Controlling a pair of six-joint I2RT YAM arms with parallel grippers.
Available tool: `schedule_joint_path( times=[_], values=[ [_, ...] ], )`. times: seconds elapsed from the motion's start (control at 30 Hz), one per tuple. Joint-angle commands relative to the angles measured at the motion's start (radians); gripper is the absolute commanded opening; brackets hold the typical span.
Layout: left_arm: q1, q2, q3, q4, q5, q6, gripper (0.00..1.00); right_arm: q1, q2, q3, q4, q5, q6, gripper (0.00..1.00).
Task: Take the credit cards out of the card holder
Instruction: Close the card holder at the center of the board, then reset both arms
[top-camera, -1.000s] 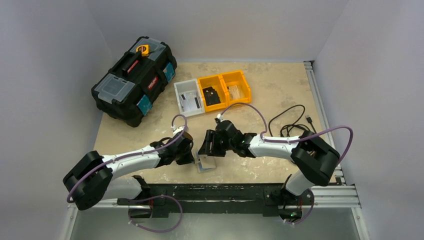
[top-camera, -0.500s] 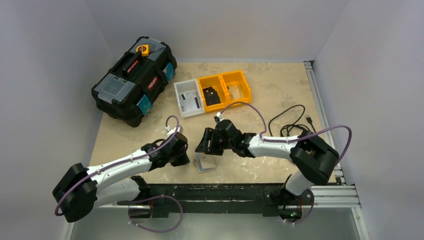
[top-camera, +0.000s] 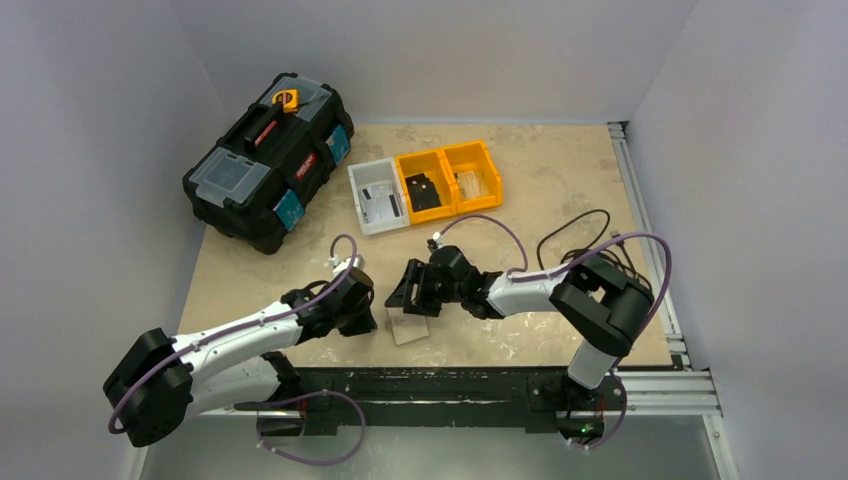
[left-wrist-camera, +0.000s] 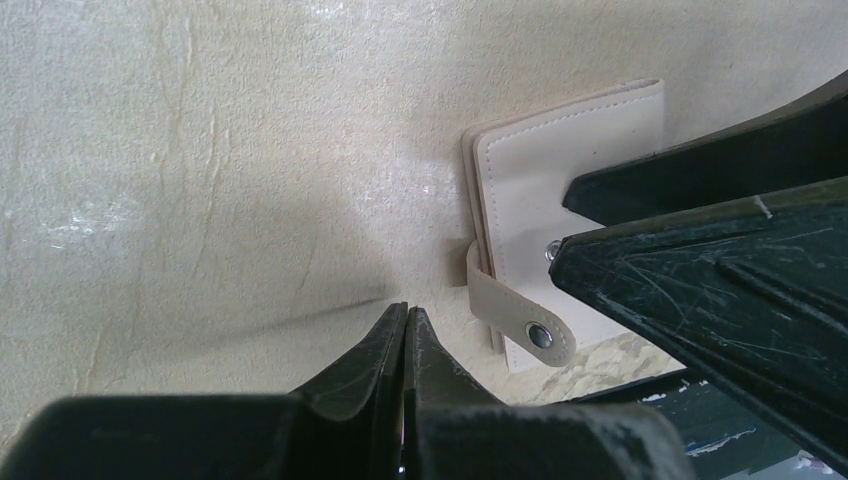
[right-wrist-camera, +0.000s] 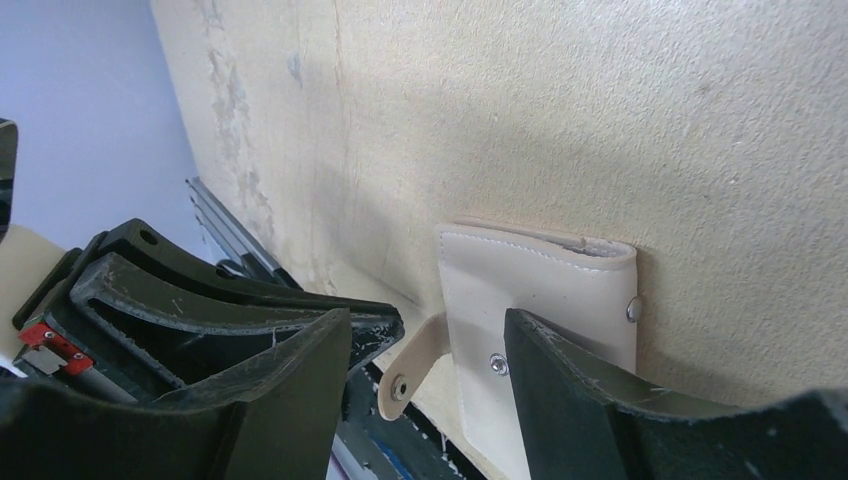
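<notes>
The pale beige card holder (top-camera: 407, 328) lies flat on the table near its front edge, and its snap strap (right-wrist-camera: 415, 365) hangs unfastened to one side. My right gripper (right-wrist-camera: 428, 320) is open just above it. One of its fingers (right-wrist-camera: 570, 400) overlaps the card holder (right-wrist-camera: 540, 290) and the other is past the strap. My left gripper (left-wrist-camera: 405, 312) is shut and empty, its tips a little to the left of the card holder (left-wrist-camera: 560, 180). The credit cards are hidden inside the holder.
A black toolbox (top-camera: 265, 160) stands at the back left. One grey bin (top-camera: 378, 197) and two yellow bins (top-camera: 447, 175) sit mid-back. A black cable (top-camera: 585, 240) lies coiled at the right. The black front rail (top-camera: 450, 385) runs just below the holder.
The left gripper has drawn back leftward from the card holder. The holder went from propped up to lying flat. The right gripper's jaws have spread wider over it.
</notes>
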Motion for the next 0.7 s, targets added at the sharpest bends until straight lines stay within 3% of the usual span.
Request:
schedule_joint_path(
  times=[0.0,0.33,0.57,0.67],
  values=[
    [0.007,-0.018,0.023,0.002,0.012,0.025,0.00,0.004,-0.023,-0.036,0.013,-0.008,0.024,0.59],
    [0.011,-0.055,0.139,-0.075,0.015,0.063,0.01,-0.004,-0.160,0.069,-0.093,0.000,-0.034,0.66],
    [0.024,-0.121,0.269,-0.175,-0.004,0.119,0.09,-0.046,-0.265,0.130,-0.194,0.031,-0.082,0.69],
    [0.032,-0.155,0.341,-0.221,-0.020,0.158,0.21,-0.061,-0.332,0.163,-0.273,0.079,-0.130,0.74]
  ],
)
